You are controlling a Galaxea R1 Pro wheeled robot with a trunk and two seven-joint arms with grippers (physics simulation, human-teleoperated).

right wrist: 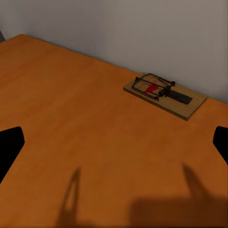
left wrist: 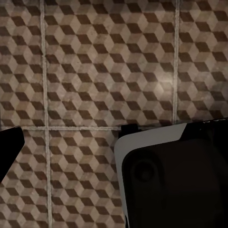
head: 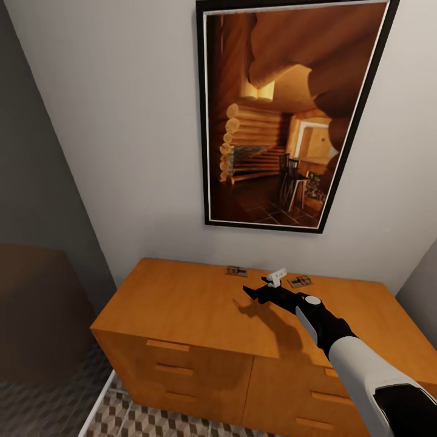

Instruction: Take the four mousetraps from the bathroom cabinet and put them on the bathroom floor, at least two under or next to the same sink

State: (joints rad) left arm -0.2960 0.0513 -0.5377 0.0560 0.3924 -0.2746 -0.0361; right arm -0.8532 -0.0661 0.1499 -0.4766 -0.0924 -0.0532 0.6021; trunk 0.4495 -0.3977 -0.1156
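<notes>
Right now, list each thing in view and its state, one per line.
Left mousetrap: flat on the cabinet top, near the wall, untouched.
Right mousetrap: flat on top, beside the claw.
Right claw: open, empty, above the top.
Cabinet: drawers closed.
Bathroom floor: bare tiles.

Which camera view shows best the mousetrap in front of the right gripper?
The right wrist view: the mousetrap lies large on the cabinet, its wire and red part plain. The head view shows the same trap, it seems, tiny, near the right gripper.
</notes>
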